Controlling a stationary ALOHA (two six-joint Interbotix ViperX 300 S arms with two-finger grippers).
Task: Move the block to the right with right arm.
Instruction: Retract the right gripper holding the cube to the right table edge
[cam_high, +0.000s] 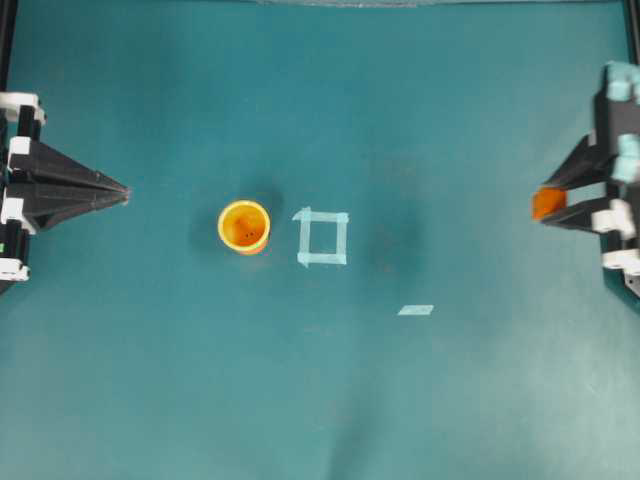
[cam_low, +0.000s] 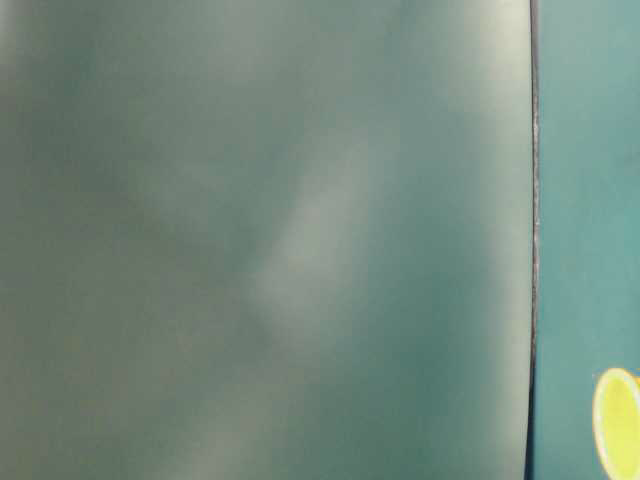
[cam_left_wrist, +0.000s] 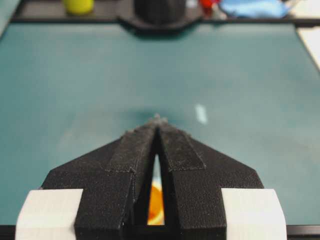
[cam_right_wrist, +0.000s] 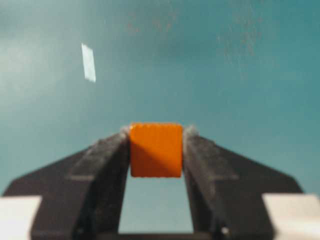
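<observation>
The small orange block (cam_right_wrist: 155, 149) is pinched between the fingertips of my right gripper (cam_right_wrist: 156, 136), which is shut on it above the teal mat. From overhead the block (cam_high: 547, 203) shows at the far right edge of the table, held by the right gripper (cam_high: 545, 205) on the black right arm (cam_high: 610, 170). At the far left my left gripper (cam_high: 124, 192) points toward the middle with its fingers together. In the left wrist view the left gripper (cam_left_wrist: 158, 120) is shut, nothing in it.
A round orange-yellow cup (cam_high: 244, 226) stands upright left of centre, its rim also seen at table level (cam_low: 618, 424). A pale tape square (cam_high: 322, 238) lies just right of it. A short tape strip (cam_high: 415, 310) lies nearer the front right.
</observation>
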